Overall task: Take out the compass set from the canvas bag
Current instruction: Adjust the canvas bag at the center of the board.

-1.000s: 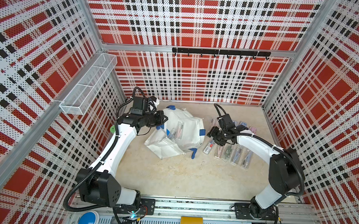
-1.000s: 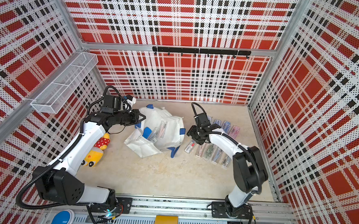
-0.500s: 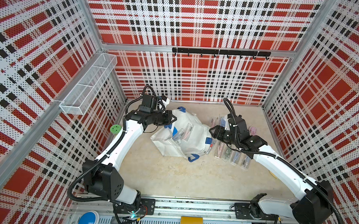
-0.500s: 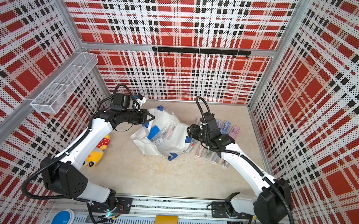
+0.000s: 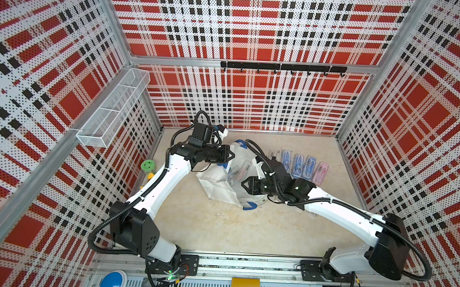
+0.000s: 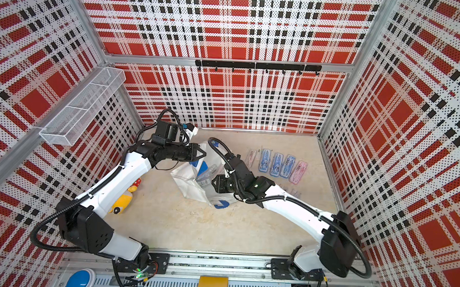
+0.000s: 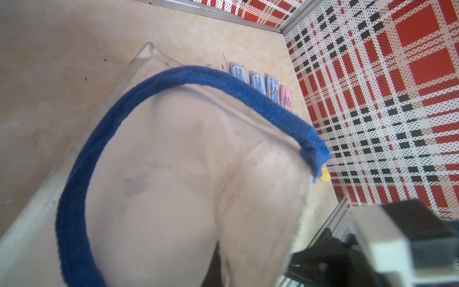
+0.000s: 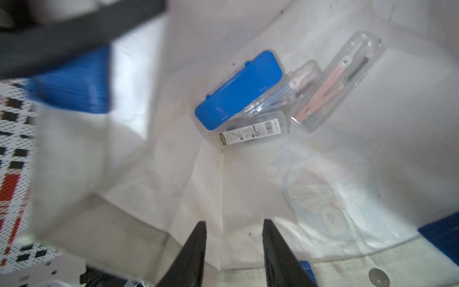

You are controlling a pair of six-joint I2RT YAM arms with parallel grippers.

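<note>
**Right claw at bag mouth, compass cases still inside**

White canvas bag (image 5: 217,185) with blue strap handles lies slumped, its mouth facing the right gripper (image 8: 234,221). The left gripper (image 5: 230,156) is pinched closed at the canvas bag's upper rim, apparently gripping fabric to hold the mouth up; its fingers are hidden in the wrist view. The right gripper sits just inside the mouth, jaws parted, nothing between them.

In the canvas bag's far bottom corner:
- blue-lidded flat plastic compass case (image 8: 238,89)
- clear labelled plastic case (image 8: 253,131), touching it
- clear plastic case with pink compass (image 8: 337,82), beside it

These are likely light, rigid, slick shells that may skid on the fabric. Best to pinch across the narrow width, mid-length. A row of blue and pink flat cases (image 5: 303,167) lies outside the canvas bag, near it.
</note>
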